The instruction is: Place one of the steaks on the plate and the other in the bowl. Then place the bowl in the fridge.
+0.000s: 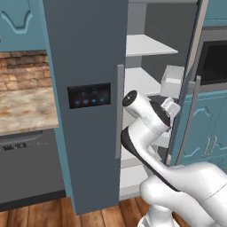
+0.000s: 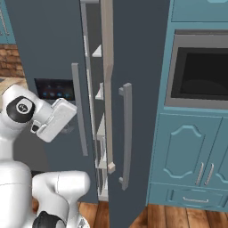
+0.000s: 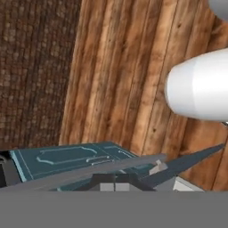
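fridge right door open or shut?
Open: the dark grey-blue fridge right door stands ajar, pale grey shelves visible inside.

**Fridge open ahead of my arm**

I see the fridge [image 1: 86, 66] with its right door [image 1: 186, 88] swung open, pale shelves [image 1: 148, 44] showing inside. My white arm [image 1: 146, 128] reaches up in front of the opening. A stone bench [image 1: 24, 111] and brick wall [image 1: 22, 68] lie left, an oven [image 1: 215, 62] right.

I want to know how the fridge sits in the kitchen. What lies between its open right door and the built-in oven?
In the right base view, only the teal cabinet frame lies between the fridge door and the oven.
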Controlling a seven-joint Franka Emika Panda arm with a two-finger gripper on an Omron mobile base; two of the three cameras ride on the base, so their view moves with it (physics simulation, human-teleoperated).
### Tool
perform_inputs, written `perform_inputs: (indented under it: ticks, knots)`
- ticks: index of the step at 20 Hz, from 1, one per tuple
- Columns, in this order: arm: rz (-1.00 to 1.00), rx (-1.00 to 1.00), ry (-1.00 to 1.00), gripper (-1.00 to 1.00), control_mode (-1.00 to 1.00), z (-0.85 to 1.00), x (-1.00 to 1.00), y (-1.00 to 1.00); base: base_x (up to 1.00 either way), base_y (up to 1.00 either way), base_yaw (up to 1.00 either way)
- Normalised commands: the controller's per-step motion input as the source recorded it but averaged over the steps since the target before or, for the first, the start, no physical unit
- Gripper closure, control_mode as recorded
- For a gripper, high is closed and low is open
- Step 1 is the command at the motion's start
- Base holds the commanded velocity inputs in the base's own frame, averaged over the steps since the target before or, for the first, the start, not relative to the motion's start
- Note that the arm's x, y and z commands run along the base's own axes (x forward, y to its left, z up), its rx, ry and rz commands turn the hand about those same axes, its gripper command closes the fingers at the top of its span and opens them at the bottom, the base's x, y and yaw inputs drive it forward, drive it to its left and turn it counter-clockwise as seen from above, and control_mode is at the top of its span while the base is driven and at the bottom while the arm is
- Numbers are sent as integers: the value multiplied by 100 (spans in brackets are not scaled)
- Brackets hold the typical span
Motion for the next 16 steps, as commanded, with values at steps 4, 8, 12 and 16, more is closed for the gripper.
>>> perform_inputs:
  ticks: [4, 8, 12, 16]
  knots:
    - [4, -20, 11, 100, -100, -12, 17, 6, 0, 0, 0]
    - [9, -25, 15, 100, -100, 0, 18, 0, 0, 0, 0]
    - [4, -14, 8, 100, -100, -4, 26, 0, 0, 0, 0]
    - [0, -1, 9, 100, -100, -27, 42, 0, 0, 0, 0]
